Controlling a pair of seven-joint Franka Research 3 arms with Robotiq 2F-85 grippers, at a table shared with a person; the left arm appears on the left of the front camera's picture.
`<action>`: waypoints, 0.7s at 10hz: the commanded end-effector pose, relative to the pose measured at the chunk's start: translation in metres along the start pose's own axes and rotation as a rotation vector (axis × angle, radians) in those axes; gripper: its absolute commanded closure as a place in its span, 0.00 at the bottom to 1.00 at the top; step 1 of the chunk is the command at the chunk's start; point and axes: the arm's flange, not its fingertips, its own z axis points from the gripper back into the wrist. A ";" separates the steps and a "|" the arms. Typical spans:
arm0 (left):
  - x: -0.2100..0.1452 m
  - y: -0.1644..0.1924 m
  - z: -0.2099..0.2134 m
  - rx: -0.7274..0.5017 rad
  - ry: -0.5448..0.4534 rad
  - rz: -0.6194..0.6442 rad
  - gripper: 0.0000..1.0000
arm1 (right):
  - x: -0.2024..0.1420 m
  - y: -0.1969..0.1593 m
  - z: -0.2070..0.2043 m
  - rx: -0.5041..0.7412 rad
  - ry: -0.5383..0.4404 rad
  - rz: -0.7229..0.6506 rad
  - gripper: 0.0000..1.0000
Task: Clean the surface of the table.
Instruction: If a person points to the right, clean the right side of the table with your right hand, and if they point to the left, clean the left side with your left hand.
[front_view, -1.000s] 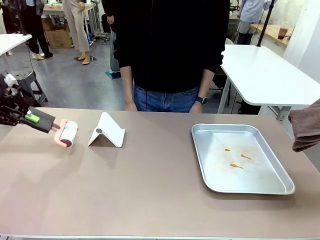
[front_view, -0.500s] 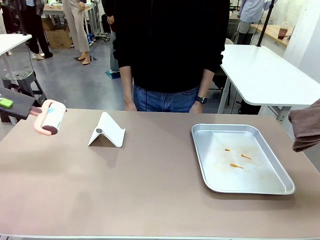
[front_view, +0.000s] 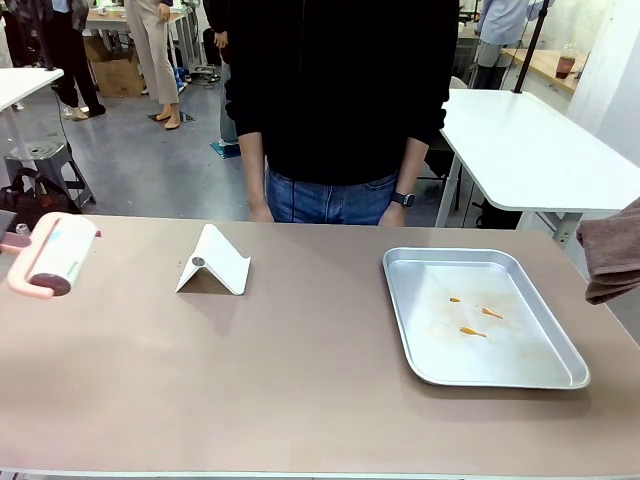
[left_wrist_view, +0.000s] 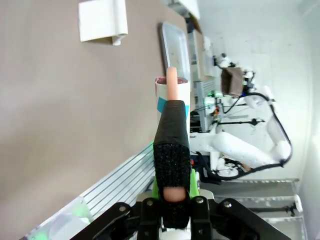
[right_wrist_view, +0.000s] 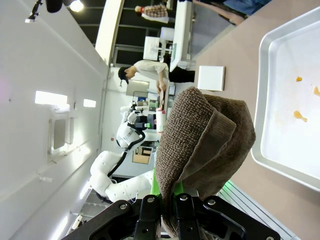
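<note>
The surface (front_view: 300, 380) fills the near half of the front view, a broad, stiff, matte brown top. It looks fixed and heavy, so it is to be swept rather than gripped, and its smooth face should let a roller or cloth glide with light downward pressure. A white folded stand (front_view: 212, 262) and a metal tray (front_view: 400, 300) with orange smears sit on it, well apart, and would need working around. The left tool (left_wrist_view: 172, 192) is clenched on the handle of a pink lint roller (front_view: 55, 255), which hangs off the surface's left end. The right tool (right_wrist_view: 167, 200) is clamped on a soft brown towel (right_wrist_view: 200, 145) at the right edge. Compared with a second ago, the roller has lifted away from beside the stand and drawn back leftward and nearer the camera. The towel, tray and stand have not moved.
</note>
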 end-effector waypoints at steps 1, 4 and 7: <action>0.011 0.021 0.038 -0.093 0.028 -0.044 0.79 | -0.001 0.002 0.001 0.010 0.004 0.005 0.97; 0.000 0.019 0.031 -0.076 0.005 -0.023 0.79 | -0.001 0.002 0.001 0.010 0.004 0.005 0.97; 0.000 0.019 0.031 -0.076 0.005 -0.023 0.79 | -0.001 0.002 0.001 0.010 0.004 0.005 0.97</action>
